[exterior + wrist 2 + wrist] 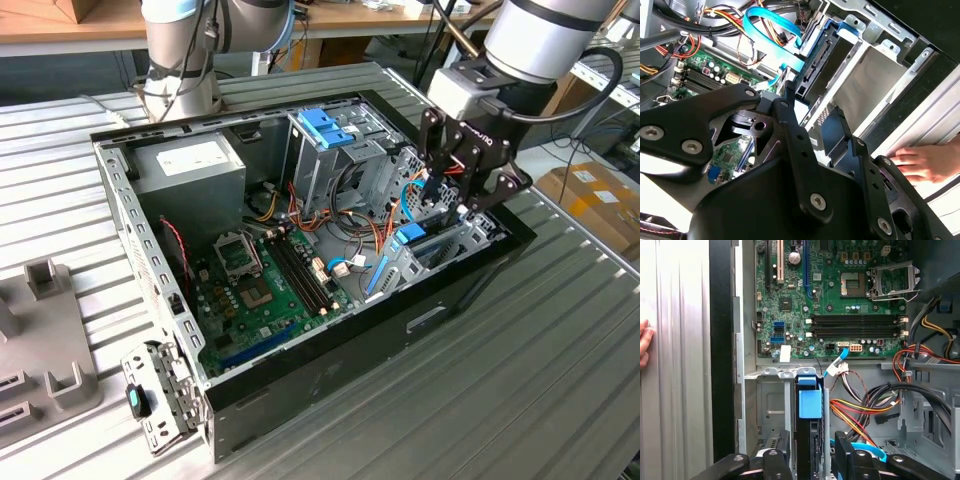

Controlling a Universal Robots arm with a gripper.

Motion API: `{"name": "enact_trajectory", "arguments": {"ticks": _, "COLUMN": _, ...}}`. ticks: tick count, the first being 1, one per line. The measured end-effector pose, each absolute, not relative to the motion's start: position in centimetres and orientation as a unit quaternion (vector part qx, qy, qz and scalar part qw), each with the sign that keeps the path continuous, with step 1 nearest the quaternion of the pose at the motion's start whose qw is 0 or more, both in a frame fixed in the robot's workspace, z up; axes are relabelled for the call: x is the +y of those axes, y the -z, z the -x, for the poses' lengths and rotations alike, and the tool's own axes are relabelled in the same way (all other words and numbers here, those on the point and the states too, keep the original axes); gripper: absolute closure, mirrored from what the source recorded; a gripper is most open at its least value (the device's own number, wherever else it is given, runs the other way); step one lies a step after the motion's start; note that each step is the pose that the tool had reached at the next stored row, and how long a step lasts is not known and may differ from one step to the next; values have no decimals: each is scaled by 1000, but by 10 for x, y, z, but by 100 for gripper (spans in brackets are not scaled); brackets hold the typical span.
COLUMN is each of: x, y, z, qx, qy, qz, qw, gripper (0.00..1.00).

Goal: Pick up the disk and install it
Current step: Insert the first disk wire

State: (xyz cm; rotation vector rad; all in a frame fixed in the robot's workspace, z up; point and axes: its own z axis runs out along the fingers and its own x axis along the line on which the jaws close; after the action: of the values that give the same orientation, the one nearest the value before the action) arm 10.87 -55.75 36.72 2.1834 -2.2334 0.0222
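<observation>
The disk [810, 402] stands on edge in the metal bay at the case's corner, its light blue rail and tab facing the first wrist view. The second wrist view shows its grey metal side [860, 85] down in the bay. In the exterior view its blue rail [412, 236] shows just under my gripper [450, 210], at the case's end on that view's right. My gripper [812, 462] is open. Its black fingers [775, 462] straddle the disk's top edge, one on each side, with small gaps.
The open computer case [470, 285] lies on a ribbed metal table. Inside are a green motherboard [255, 285], a grey power supply [190, 165], a blue bracket [325, 128] on the drive cage and orange, black and blue cables [860, 415]. A person's hand [920, 162] rests beside the case.
</observation>
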Motion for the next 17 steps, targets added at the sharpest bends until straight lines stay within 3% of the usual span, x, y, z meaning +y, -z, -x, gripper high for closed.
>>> {"name": "enact_trajectory", "arguments": {"ticks": 17, "x": -553, "y": -368, "z": -110, "qx": -715, "qy": -7, "qz": -699, "qw": 9, "gripper": 51}}
